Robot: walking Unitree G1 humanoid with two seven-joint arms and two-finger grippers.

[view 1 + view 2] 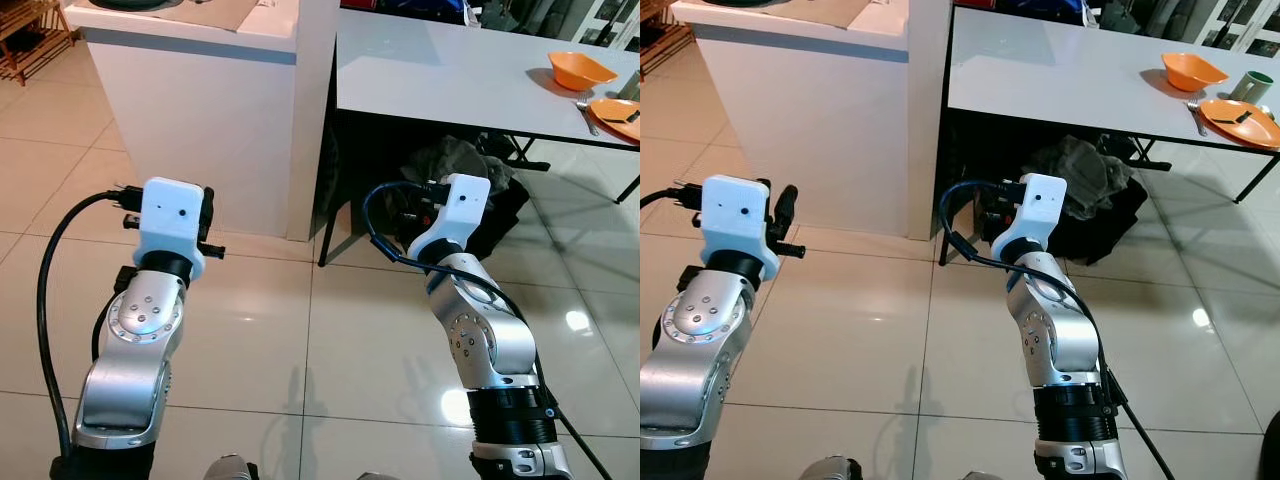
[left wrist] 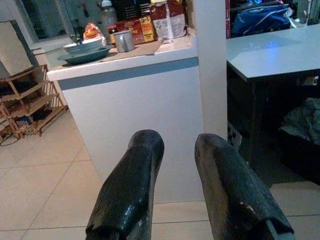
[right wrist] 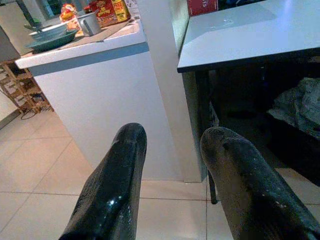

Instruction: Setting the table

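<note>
both arms are raised over the tiled floor (image 1: 270, 330), in front of a white counter (image 2: 135, 100) and a grey worktop (image 1: 450, 70). the left tool (image 2: 172, 145) is held up facing the counter's front, its two black fingers (image 2: 132, 185) parted with a narrow gap, holding nothing. the right tool (image 3: 170, 145) points at the seam where the counter meets the worktop's near corner, its fingers (image 3: 112, 185) spread a little wider, also holding nothing.

on the counter top stand a teal plate (image 2: 85, 55) with a pale bowl (image 2: 82, 46) on it, a grey mug (image 2: 123, 41) just beside them, and some red and yellow packets (image 2: 155, 22) behind. at the far right end of the worktop sit an orange bowl (image 1: 1193, 70), an orange plate (image 1: 1240, 122) with a dark utensil lying on it, a fork (image 1: 1196, 116) between them, and a green mug (image 1: 1252, 86) near the edge. dark bags and crumpled cloth (image 1: 1085, 185) lie on the floor under the worktop
</note>
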